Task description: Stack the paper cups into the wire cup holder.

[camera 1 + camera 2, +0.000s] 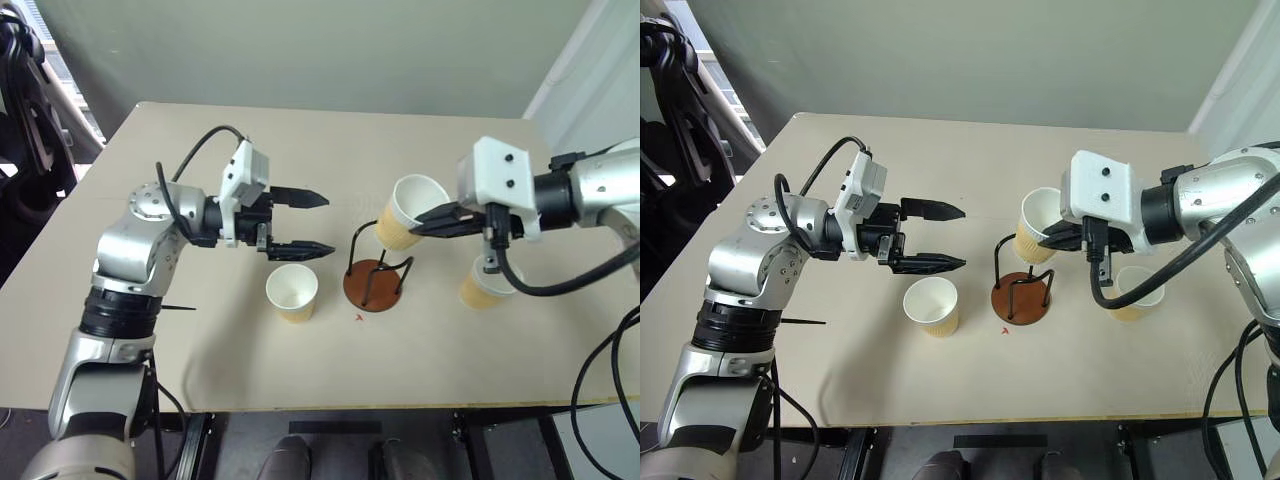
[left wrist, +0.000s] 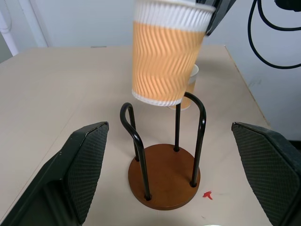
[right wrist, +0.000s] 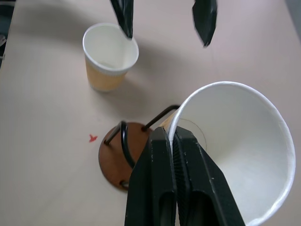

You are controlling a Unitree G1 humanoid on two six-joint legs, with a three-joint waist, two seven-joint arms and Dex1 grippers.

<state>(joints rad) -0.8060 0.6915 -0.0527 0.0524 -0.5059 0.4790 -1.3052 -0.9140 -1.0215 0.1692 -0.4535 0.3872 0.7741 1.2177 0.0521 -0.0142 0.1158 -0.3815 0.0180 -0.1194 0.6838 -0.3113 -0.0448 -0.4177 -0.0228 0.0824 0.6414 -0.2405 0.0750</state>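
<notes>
The wire cup holder (image 1: 372,287) stands mid-table, a brown disc with black wire loops. Just above it hangs a tilted paper cup (image 1: 403,228), with my right gripper (image 3: 171,135) shut on its rim. The cup's bottom is level with the loop tops (image 2: 188,101) and has not gone between them. A second cup (image 1: 292,293) stands upright on the table left of the holder. A third cup (image 1: 482,287) stands to the right, partly hidden under my right arm. My left gripper (image 1: 322,226) hovers open and empty left of the holder, above the second cup.
A small red mark (image 1: 359,317) lies on the table in front of the holder. Black cables (image 1: 590,270) trail from my right arm over the table's right side. The table's front edge (image 1: 330,408) runs close below the cups.
</notes>
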